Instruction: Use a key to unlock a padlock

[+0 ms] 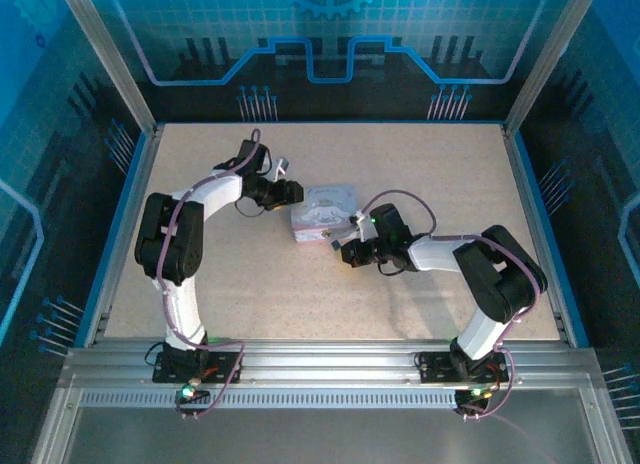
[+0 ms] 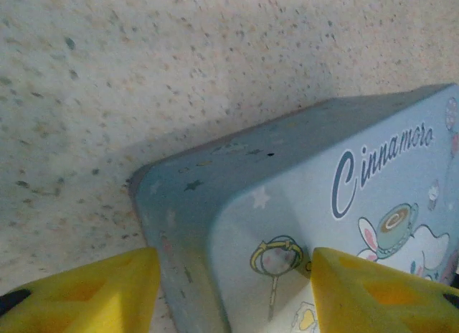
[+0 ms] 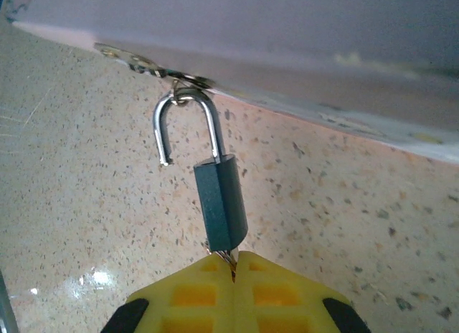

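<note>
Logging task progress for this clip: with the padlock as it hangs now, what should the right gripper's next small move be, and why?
Probably open to let go of the key and back away from the padlock: its shackle already has one leg free, and the right gripper is shut on the key at its base.

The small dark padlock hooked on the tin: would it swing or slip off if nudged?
The small dark blue padlock would probably pivot freely, hooked only by its silvery shackle through the pale tin's clasp. With one shackle leg free, it could likely unhook.
</note>
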You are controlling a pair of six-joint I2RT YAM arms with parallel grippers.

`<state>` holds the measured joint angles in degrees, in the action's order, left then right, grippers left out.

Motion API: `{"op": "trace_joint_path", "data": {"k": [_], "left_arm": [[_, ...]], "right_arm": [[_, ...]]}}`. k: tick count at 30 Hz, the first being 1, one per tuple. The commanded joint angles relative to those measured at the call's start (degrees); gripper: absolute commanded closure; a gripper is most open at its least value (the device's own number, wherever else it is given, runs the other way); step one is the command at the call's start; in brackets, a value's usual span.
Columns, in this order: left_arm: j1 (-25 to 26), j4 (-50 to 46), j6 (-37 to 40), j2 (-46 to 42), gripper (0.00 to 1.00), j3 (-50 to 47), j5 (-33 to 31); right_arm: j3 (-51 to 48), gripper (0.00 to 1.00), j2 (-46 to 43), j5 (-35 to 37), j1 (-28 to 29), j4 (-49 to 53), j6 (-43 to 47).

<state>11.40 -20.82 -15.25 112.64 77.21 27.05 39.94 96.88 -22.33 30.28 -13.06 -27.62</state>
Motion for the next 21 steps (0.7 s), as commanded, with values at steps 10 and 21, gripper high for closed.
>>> {"op": "trace_joint_path", "data": {"k": [10, 21], "left_arm": [[0.4, 5.8, -5.2, -6.9, 0.46, -15.5, -2.6], [2.7, 10.3, -10.8, -15.7, 0.47, -28.1, -3.5]], "right_arm": [[-5.4, 0.94, -1.3, -2.3, -2.0, 0.4, -2.8], [-9.2, 0.53, -11.4, -8.5, -6.1, -0.2, 2.0]]}}
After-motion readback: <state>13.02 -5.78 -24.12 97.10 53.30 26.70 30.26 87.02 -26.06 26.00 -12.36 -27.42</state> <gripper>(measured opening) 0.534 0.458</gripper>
